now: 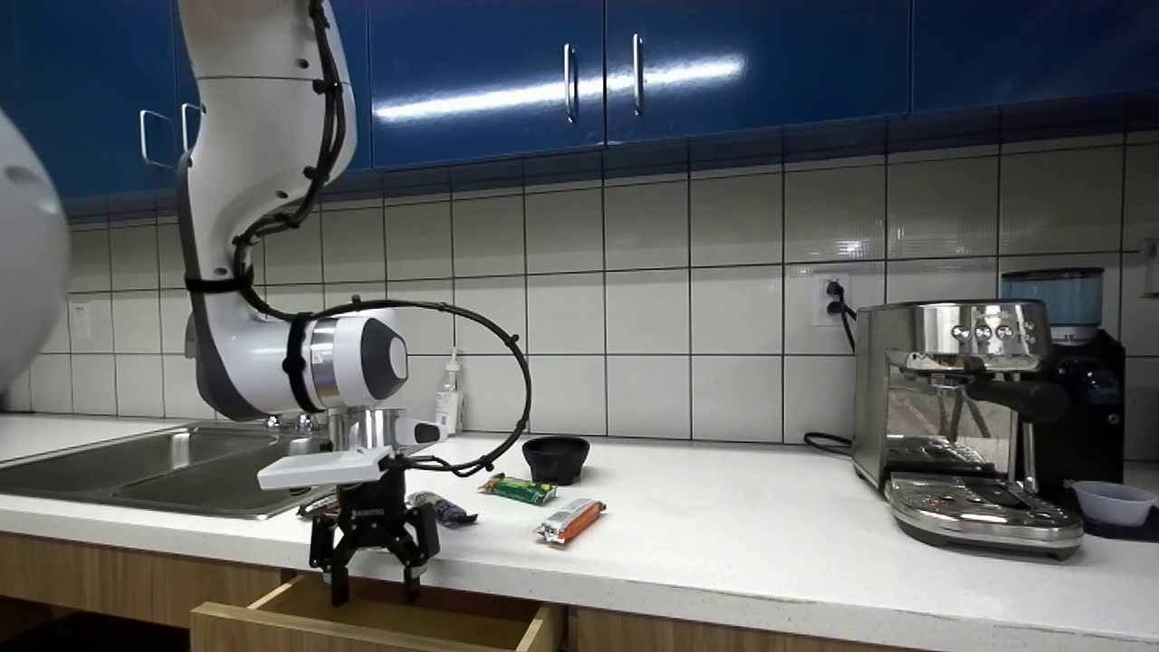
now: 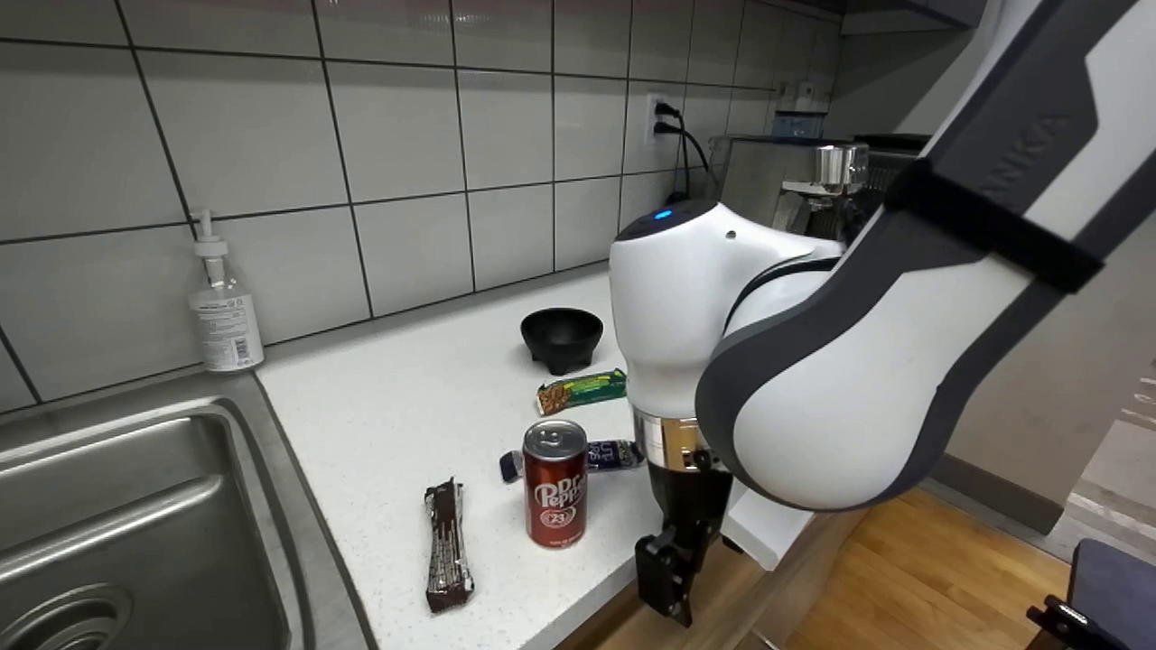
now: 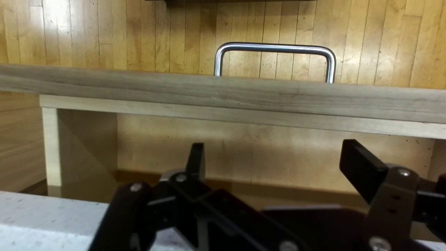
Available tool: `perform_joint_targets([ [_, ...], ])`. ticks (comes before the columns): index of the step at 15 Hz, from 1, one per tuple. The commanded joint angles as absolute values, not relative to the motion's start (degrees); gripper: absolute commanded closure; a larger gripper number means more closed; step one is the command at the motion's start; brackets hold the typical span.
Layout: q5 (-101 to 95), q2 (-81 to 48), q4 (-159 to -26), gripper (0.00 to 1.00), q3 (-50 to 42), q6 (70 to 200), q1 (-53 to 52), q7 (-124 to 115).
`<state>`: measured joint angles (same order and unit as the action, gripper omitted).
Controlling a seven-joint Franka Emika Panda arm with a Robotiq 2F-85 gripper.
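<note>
Jaws wide and empty, the gripper [image 1: 376,590] hangs over the open drawer [image 3: 251,97], handle [image 3: 275,47] at 12 o'clock in the wrist view; seemingly a positioning step, the next calling for careful clearance.

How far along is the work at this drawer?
Looks not yet begun: the drawer stands open. In hand: nothing is gripped; the open gripper hangs over the drawer. Possibly left: closing the drawer, and perhaps dealing with the green-wrapped bar and orange-wrapped bar lying on the counter.
</note>
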<state>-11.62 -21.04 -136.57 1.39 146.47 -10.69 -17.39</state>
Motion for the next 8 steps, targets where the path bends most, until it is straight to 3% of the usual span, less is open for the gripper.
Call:
perform_joint_targets([
  [1,-11.03,-22.45,-134.86,0.0,1.11,145.76,-10.73,-15.96],
  [8,-5.07,-24.35,-132.73,0.0,3.32,143.1,-8.25,-8.96],
])
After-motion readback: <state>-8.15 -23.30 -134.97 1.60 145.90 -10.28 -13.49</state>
